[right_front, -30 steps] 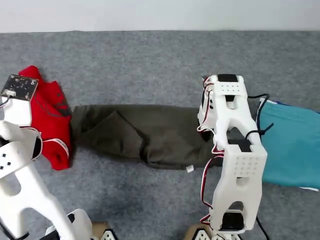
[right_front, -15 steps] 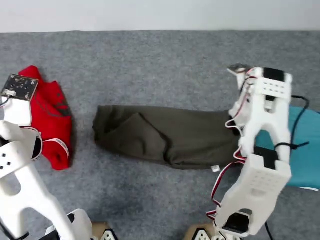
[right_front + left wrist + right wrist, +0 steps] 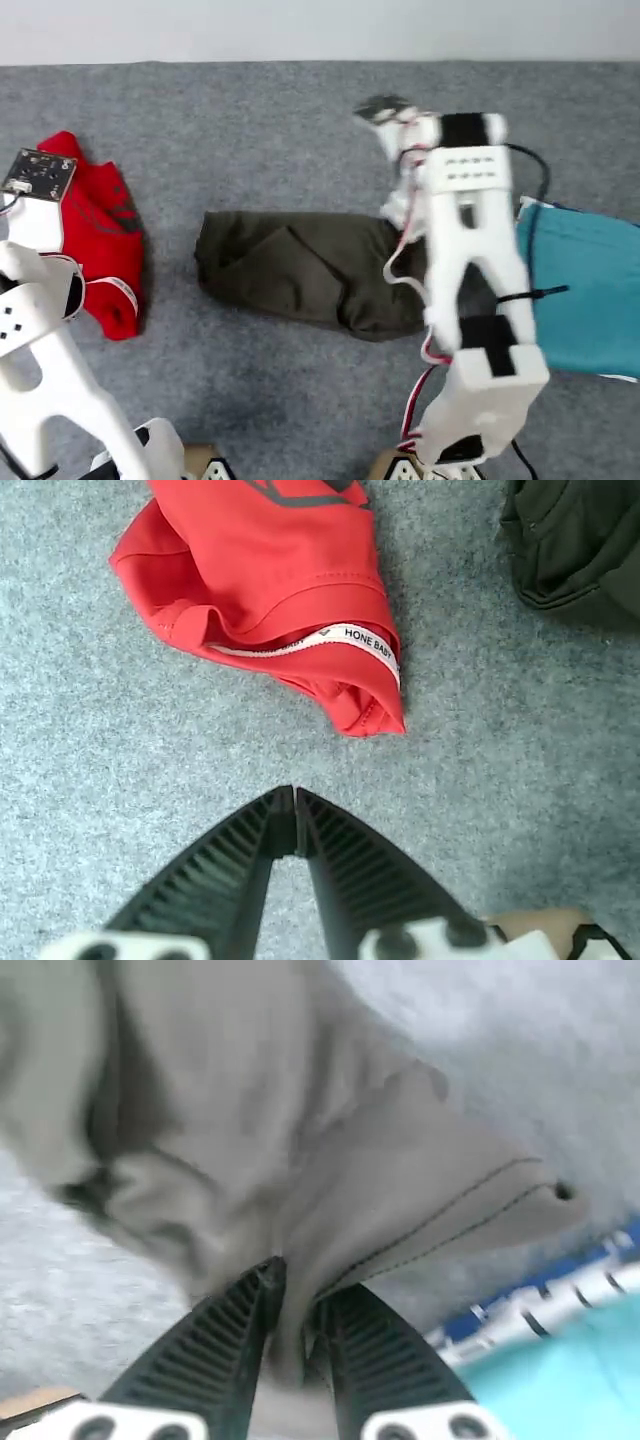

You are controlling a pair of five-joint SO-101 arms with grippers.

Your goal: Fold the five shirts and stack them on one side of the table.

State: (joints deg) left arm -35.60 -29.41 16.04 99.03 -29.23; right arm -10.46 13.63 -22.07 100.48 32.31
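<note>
R gripper (image 3: 297,1288) jaws pinched edge of crumpled olive-green cloth shirt (image 3: 290,270), prob. for folding; L gripper (image 3: 296,794) jaws closed, empty, short of rumpled red cloth shirt (image 3: 285,580).

A grey, felt-like covering (image 3: 300,110) is stretching across the whole table (image 3: 250,400) from left to right, its nap showing as fine speckle in the left wrist view. Along the far edge a plain pale wall (image 3: 320,30) is rising behind it, meeting the grey in a straight line. Soft, even light is falling from above, casting only faint shadows. At the near edge a small tan patch (image 3: 198,456) is peeking out.
</note>
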